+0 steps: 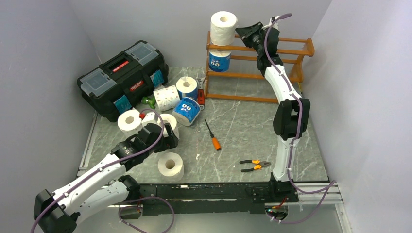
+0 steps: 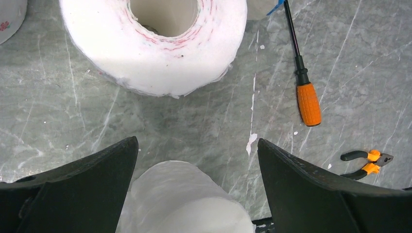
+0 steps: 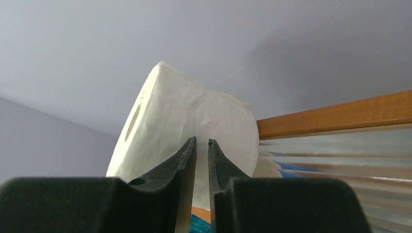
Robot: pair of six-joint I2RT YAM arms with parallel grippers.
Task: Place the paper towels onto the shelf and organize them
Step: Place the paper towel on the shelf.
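Right hand [image 1: 240,32] pinched beside white roll [image 1: 224,27] atop shelf [image 1: 301,50], left hand [image 1: 164,136] spread

- Grey marbled table [image 1: 243,126]
- Black toolbox [image 1: 121,77] at its far left
- Wooden shelf [image 1: 297,47] at the far edge
- Four white rolls [image 1: 129,121] and two blue-wrapped rolls [image 1: 186,111] on the left half, by the toolbox
- Orange-handled screwdriver [image 1: 212,136] mid-table
- Pliers [image 1: 254,165] near the front edge
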